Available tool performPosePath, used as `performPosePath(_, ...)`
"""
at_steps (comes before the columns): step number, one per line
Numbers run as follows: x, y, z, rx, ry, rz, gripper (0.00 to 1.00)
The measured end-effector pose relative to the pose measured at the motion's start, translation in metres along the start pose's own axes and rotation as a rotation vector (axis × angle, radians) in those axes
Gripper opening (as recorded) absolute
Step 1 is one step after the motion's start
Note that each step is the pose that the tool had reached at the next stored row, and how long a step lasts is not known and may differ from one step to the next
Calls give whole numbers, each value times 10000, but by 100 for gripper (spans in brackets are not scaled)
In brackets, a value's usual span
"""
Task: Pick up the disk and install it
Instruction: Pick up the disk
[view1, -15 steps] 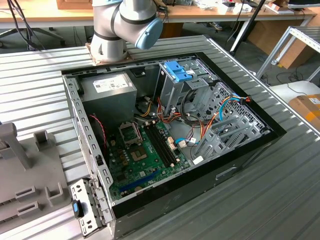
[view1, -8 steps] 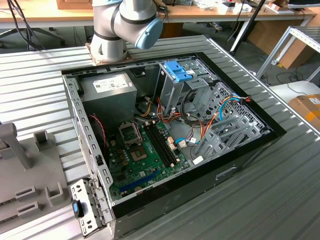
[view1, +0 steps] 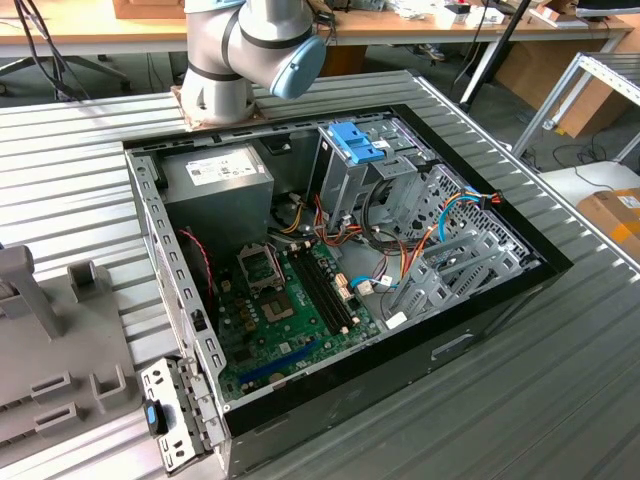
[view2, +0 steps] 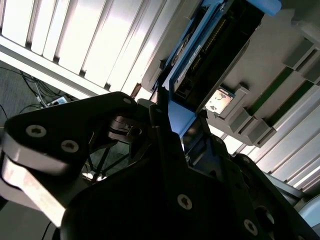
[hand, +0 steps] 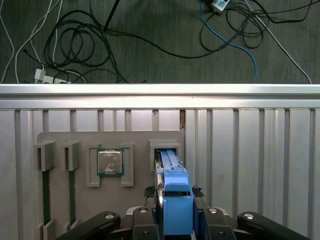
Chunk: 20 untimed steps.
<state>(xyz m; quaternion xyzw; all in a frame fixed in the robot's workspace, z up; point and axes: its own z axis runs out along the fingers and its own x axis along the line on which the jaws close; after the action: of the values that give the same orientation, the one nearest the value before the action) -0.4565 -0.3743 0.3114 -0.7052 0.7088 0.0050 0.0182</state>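
The disk (hand: 170, 160) stands on edge in a slot of the grey fixture plate (hand: 135, 142), its blue carrier rail (hand: 178, 212) facing the camera. In both wrist views my gripper (hand: 177, 197) is shut on the disk, its black fingers (hand: 150, 217) pressed against either side of the blue rail. The second wrist view shows the disk (view2: 210, 45) from the side, dark circuit face and blue rail, with my gripper (view2: 172, 115) clamped on its blue end. The disk still rests in the slot.
A processor chip (hand: 110, 161) sits in a pocket of the plate beside the disk's slot. The open computer case (view1: 480, 345) lies on the ribbed metal table (view1: 560, 400), with a metal drive cage topped by a blue latch (view1: 355, 140) and a power-supply box (view1: 220, 185). Cables (hand: 100, 35) lie on the floor past the table edge.
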Motion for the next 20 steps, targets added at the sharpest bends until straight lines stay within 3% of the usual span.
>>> performPosePath(10,1,0,-12,4,-1,0,36)
performPosePath(18,-8,-5,-272,3,0,0,36)
performPosePath(20,-8,-5,-277,4,-2,-1,36)
